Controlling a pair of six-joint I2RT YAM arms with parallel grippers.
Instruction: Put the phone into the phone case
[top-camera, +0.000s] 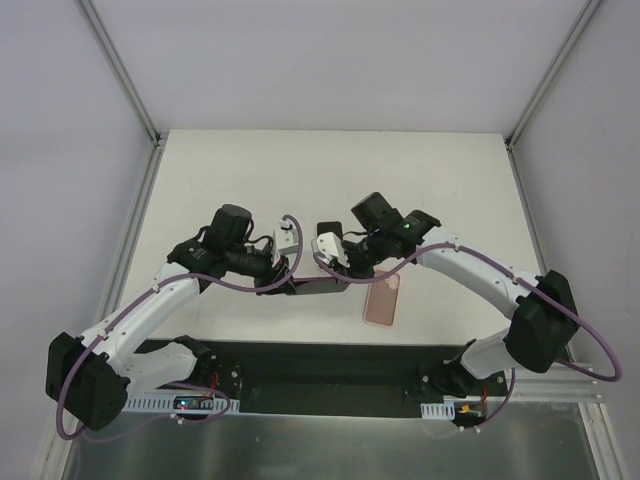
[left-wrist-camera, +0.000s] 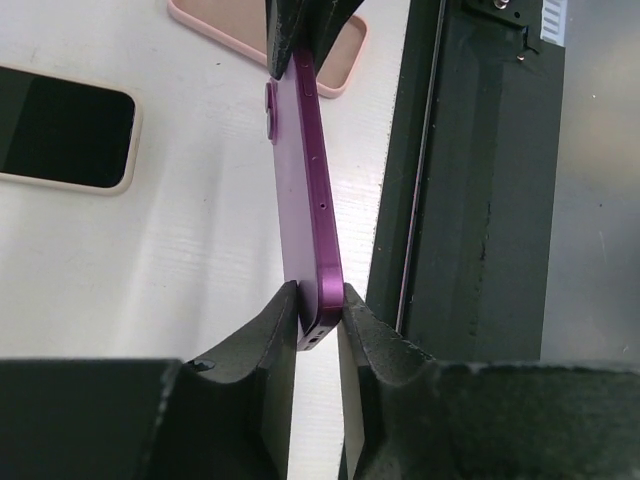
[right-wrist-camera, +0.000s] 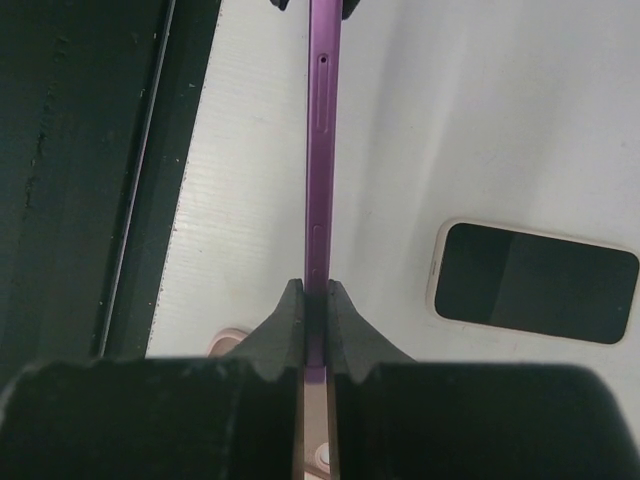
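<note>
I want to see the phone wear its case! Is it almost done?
Not yet. Done: the purple phone is picked up. In hand: the left jaws and right jaws each pinch one end, holding it on its edge. Left: the pink case lies on the table without it, so the phone must go in and be pressed. Another phone in a pale case lies aside.

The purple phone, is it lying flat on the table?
No, the purple phone stands on edge, gripped at its ends by the left gripper and right gripper.
</note>
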